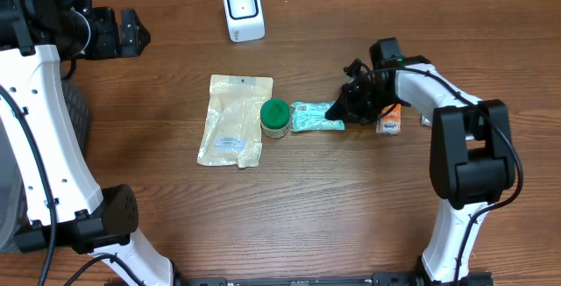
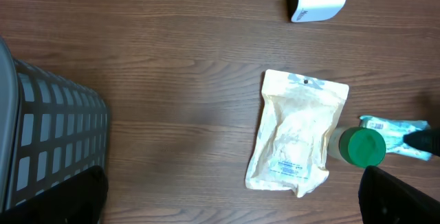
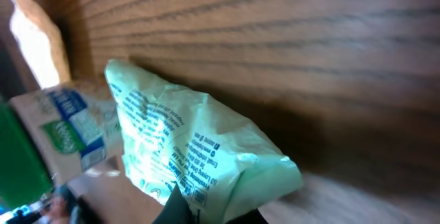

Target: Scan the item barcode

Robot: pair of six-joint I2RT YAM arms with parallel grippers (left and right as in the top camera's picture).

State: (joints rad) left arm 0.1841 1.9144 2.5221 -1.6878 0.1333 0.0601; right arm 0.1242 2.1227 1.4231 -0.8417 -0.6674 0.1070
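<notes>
Far left: left gripper [image 1: 138, 33] hangs over the back-left of the table [image 1: 351, 225], jaws spread wide, holding nothing (its fingers [image 2: 397, 198] sit at the bottom corners of the left wrist view). Grey mesh basket [image 2: 55, 135] sits below it at the table's left edge. White scanner [image 1: 243, 10] stands at the back, centre-left, well apart from everything else. Beige pouch [image 1: 235, 119] lies flat mid-table, and the green-lidded jar [image 1: 275, 117] is touching its right edge. The mint packet [image 1: 314, 117] lies just right of the jar, about touching it. Right gripper [image 1: 338, 110] is clamped on the packet's right end; the right wrist view shows the dark fingertips [image 3: 180, 209] pinching the crinkled edge, packet low against the wood. Small orange carton [image 1: 390, 123] sits just right of that gripper.
</notes>
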